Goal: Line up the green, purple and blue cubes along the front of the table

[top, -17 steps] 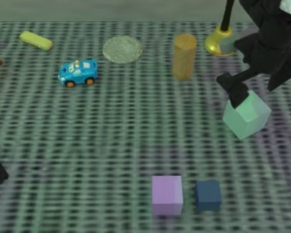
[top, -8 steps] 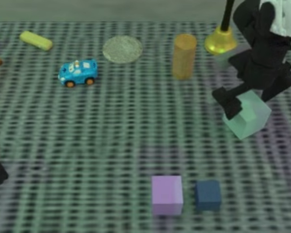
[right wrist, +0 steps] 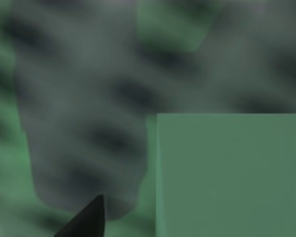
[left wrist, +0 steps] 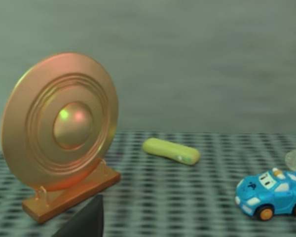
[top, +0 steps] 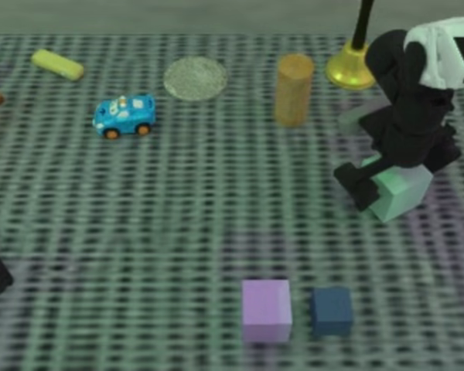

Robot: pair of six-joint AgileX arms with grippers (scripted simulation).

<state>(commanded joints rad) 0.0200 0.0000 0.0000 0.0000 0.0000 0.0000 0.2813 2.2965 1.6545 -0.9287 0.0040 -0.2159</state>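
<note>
Right gripper (top: 387, 174) down over the green cube (top: 406, 193) at about 3 o'clock on the table (top: 216, 232). One dark finger (top: 356, 184) shows on the cube's 9 o'clock face; the other is hidden under the wrist. Jaws straddle the cube, but whether they have clamped it I cannot tell. Right wrist view shows a flat green face (right wrist: 232, 173) close up and one fingertip (right wrist: 86, 219) apart from it.

Cube sits turned out of square to the table edge. Judged rigid, light, matte and not slippery; broad flat faces, so opposite side faces, mid-height, are the hold. Being the largest, it likely needs a wide jaw spread.

Purple cube (top: 266, 310) and blue cube (top: 331, 311) are side by side near 6 o'clock at the front edge, just apart.

Farther out: wooden cylinder (top: 294, 89) and brass bell (top: 352, 69) toward 1 o'clock, toy car (top: 124, 115) at 10.

Left arm parked at the 8 o'clock edge; left gripper's state cannot be told.
</note>
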